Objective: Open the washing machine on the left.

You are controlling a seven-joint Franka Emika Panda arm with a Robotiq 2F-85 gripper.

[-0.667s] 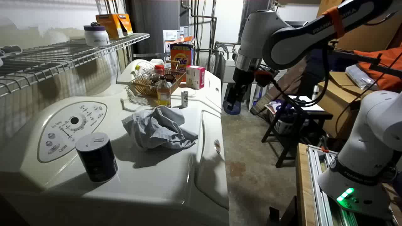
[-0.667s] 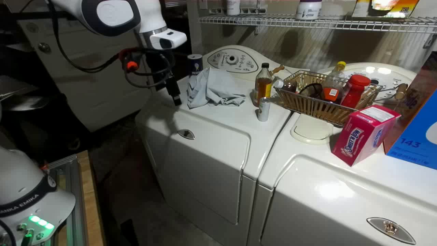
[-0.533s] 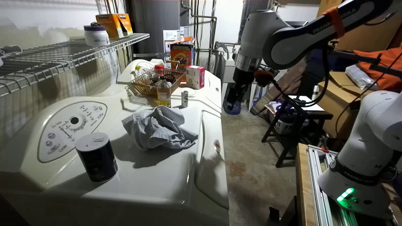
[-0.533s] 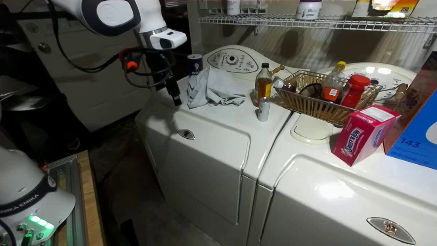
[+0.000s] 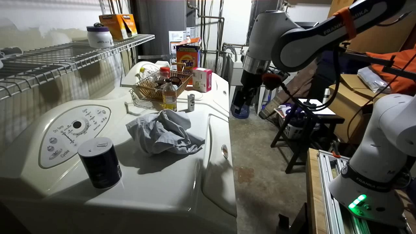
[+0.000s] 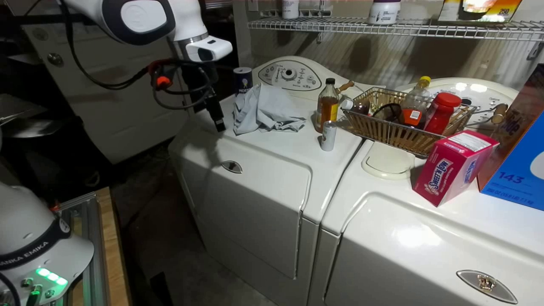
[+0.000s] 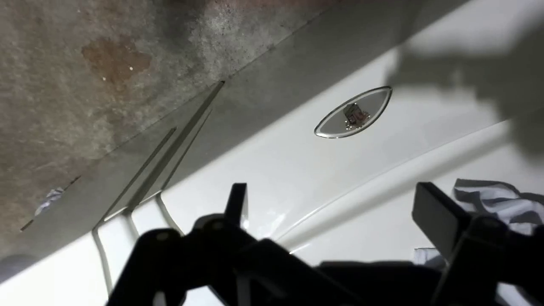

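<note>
The washing machine (image 5: 152,185) is a large white box with a pale oval control panel (image 5: 97,126) and round dial. In an exterior view it is the left of two white appliances, with its front door (image 6: 250,199) shut flush. An oval emblem (image 6: 231,167) sits near the door's top edge. My gripper (image 6: 219,126) hangs above the door's upper edge, apart from it; it also shows in an exterior view (image 5: 239,109). In the wrist view the gripper (image 7: 331,195) is open and empty. The door (image 7: 293,165) and emblem (image 7: 333,127) lie beyond the fingers.
A crumpled grey cloth (image 5: 162,133), a dark canister (image 5: 100,165), a bottle (image 6: 327,106) and a small can (image 6: 328,136) stand on top. A similar white appliance (image 6: 408,221) adjoins, bearing a wicker basket (image 6: 391,129) and a pink box (image 6: 454,168). A wire shelf (image 6: 408,32) hangs above.
</note>
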